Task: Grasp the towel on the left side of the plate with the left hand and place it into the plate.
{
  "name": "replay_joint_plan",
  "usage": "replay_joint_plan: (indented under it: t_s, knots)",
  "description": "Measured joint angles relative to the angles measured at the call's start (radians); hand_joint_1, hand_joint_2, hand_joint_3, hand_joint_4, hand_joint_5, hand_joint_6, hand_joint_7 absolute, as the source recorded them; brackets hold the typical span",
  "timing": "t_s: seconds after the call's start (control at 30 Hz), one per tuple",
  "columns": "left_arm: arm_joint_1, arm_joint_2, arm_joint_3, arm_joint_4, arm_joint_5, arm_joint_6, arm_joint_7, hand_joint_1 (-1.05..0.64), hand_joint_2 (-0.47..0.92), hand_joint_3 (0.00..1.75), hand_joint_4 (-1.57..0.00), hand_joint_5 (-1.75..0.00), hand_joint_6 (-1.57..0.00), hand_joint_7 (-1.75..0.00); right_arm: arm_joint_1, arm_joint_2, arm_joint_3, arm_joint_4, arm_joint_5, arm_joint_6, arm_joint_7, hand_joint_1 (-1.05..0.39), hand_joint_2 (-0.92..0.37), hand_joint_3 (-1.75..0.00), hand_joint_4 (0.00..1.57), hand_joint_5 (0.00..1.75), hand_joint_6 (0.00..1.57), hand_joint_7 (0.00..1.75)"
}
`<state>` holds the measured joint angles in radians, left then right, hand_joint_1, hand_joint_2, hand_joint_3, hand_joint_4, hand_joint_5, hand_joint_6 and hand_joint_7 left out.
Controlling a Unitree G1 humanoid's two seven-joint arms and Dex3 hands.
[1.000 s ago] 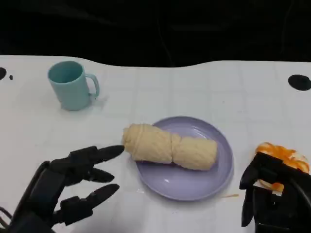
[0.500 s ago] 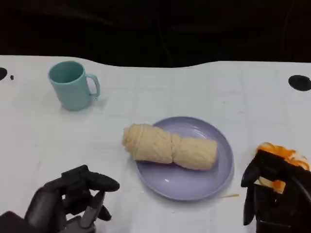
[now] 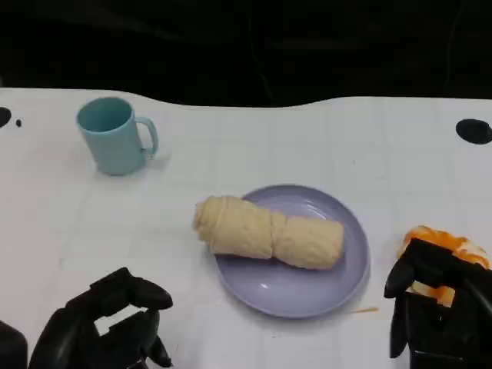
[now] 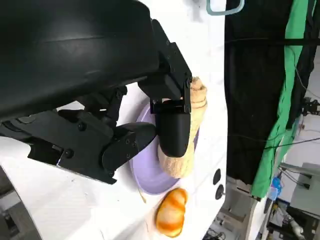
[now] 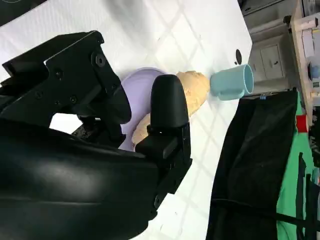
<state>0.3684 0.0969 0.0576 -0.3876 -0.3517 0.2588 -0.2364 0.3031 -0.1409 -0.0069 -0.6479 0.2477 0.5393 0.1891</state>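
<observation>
The rolled cream towel [image 3: 265, 233] lies across the purple plate [image 3: 307, 288], with its left end sticking out over the plate's left rim. My left hand [image 3: 104, 327] is low at the table's near left, well short of the towel, its fingers curled in and holding nothing. In the left wrist view that hand [image 4: 100, 75] is in front of the towel [image 4: 196, 100] and plate [image 4: 145, 175]. My right hand [image 3: 434, 311] sits at the near right with bent fingers, empty. Past that hand [image 5: 90, 150] in the right wrist view are the towel [image 5: 194, 86] and plate [image 5: 134, 80].
A light blue mug [image 3: 114, 135] stands at the far left, handle to the right. An orange-and-white bread roll [image 3: 446, 244] lies just beyond my right hand. A thin sliver [image 3: 361, 310] lies near the plate's front edge. Bare white table surrounds the plate.
My left hand has pulled back from the towel's left end toward the near edge, and its spread fingers have curled in. Towel, plate and right hand have stayed put.
</observation>
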Motion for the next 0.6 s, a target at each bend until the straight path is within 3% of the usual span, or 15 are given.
replay_joint_plan:
  t_s: [0.43,0.6]
  knots:
    - [-0.002,-0.008,0.016,0.01,-0.059,0.0,-0.026,-0.21,0.74,0.75,-0.76,-1.66,-0.76,-1.4,0.002,0.0,0.001,0.0,0.014,0.021,0.0,0.07,-0.57,-1.51,0.85,1.75,0.58,1.75]
    - [-0.002,-0.012,0.016,0.01,-0.076,0.002,-0.026,-0.21,0.72,0.8,-0.78,-1.64,-0.77,-1.38,-0.005,0.013,-0.026,-0.011,0.099,0.106,-0.002,0.05,-0.62,-1.51,0.83,1.75,0.56,1.75]
